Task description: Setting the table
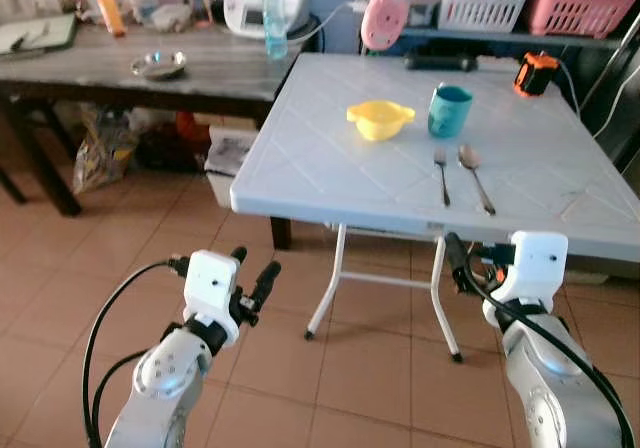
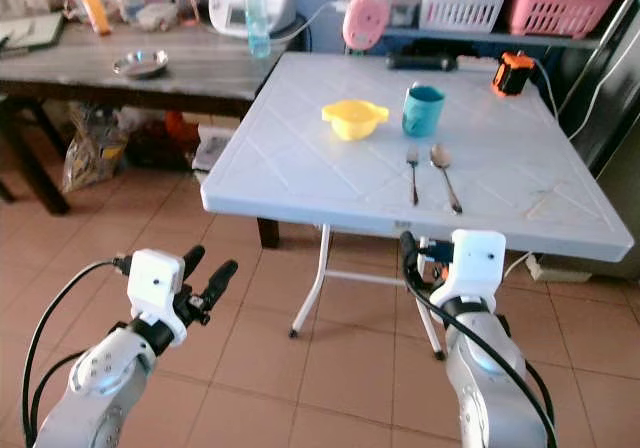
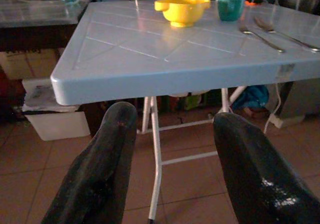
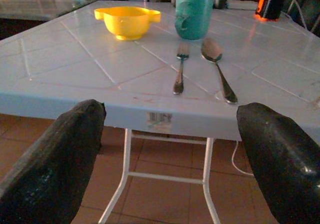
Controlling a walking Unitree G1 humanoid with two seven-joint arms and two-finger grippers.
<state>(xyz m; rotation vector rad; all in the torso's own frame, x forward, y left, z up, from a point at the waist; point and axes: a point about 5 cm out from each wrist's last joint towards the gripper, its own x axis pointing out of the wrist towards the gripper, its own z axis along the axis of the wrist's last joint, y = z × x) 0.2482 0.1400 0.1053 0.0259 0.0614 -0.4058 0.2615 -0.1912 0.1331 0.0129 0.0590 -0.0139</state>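
On the white folding table (image 1: 320, 183) stand a yellow bowl (image 1: 380, 119) and a teal cup (image 1: 449, 110) side by side. A fork (image 1: 441, 174) and a spoon (image 1: 474, 175) lie parallel in front of the cup, nearer the table's front edge. My left gripper (image 1: 256, 260) is open and empty, just above table-top height before the table's front left corner. The right gripper (image 4: 170, 111) is open and empty too, held just in front of and above the front edge, in line with the fork (image 4: 179, 69) and spoon (image 4: 218, 66).
An orange device (image 1: 535, 73) and a black object (image 1: 440, 62) sit at the table's far side. A dark wooden table (image 1: 120, 68) to the left holds a metal dish (image 1: 159, 64) and a bottle (image 1: 274, 18). White table legs (image 1: 325, 288) and a box (image 1: 228, 158) stand beneath.
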